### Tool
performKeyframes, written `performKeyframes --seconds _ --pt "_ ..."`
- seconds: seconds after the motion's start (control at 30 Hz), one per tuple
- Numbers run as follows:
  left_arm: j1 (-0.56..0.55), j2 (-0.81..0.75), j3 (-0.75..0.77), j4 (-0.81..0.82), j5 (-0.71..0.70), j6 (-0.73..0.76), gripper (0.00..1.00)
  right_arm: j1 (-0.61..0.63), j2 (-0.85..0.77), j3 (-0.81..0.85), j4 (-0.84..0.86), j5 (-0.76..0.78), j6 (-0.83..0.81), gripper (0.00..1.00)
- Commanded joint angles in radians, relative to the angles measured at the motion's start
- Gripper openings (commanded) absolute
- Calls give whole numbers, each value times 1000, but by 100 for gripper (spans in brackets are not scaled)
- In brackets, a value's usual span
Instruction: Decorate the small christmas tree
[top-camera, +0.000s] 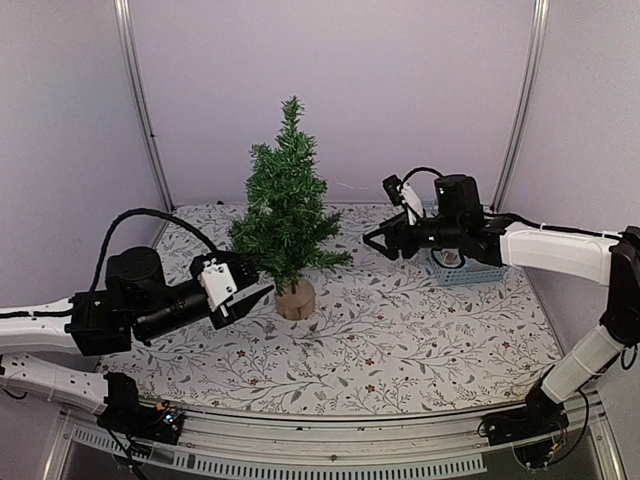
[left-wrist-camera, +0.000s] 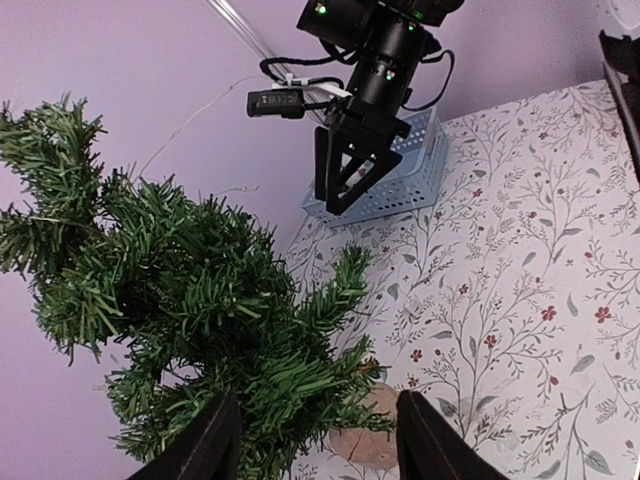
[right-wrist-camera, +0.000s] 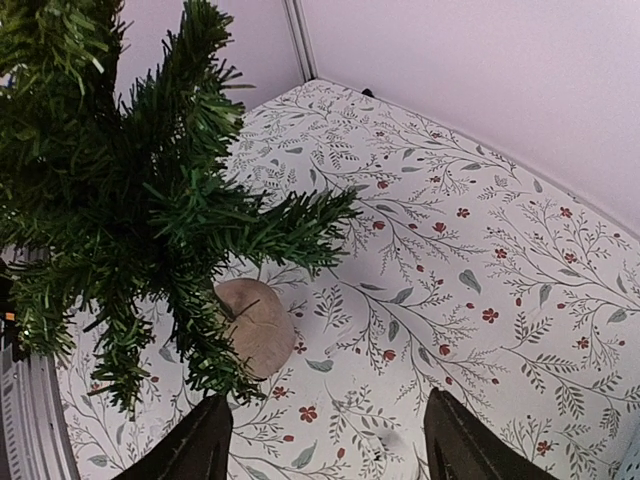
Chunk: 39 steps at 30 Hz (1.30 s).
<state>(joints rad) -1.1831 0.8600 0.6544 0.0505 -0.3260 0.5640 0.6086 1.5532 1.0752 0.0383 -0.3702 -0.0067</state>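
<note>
The small christmas tree (top-camera: 285, 205) stands upright on its pale wooden stump (top-camera: 296, 299) in the middle of the table. It also shows in the left wrist view (left-wrist-camera: 190, 300) and the right wrist view (right-wrist-camera: 120, 200). My left gripper (top-camera: 245, 290) is open and empty, right at the tree's lower left branches; lower twigs lie between its fingertips (left-wrist-camera: 215, 440). My right gripper (top-camera: 375, 243) is open and empty, in the air to the right of the tree, apart from it. No ornament shows.
A light blue plastic basket (top-camera: 470, 268) stands at the right behind my right arm; it also shows in the left wrist view (left-wrist-camera: 400, 180). The table wears a floral cloth (top-camera: 400, 340). Plain walls and metal poles (top-camera: 140, 100) close in the back.
</note>
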Motion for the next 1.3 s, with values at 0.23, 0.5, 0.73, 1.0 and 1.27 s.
performKeyframes --seconds 0.23,0.5,0.73,1.0,1.27 --pt "-17 -4 -27 51 -14 -17 55 -13 -95 -66 47 -64 62 76" --pt "-18 -5 -31 57 -21 -11 55 -35 -155 -140 71 -101 90 74" --pt "-17 -3 -37 65 -24 -8 55 -58 -174 -208 103 -111 110 56" --pt "-16 -9 -56 83 -31 -22 55 -69 -149 -247 141 -113 131 25" --pt "-55 -22 -74 99 -39 -41 53 -69 -212 -237 140 -164 167 0"
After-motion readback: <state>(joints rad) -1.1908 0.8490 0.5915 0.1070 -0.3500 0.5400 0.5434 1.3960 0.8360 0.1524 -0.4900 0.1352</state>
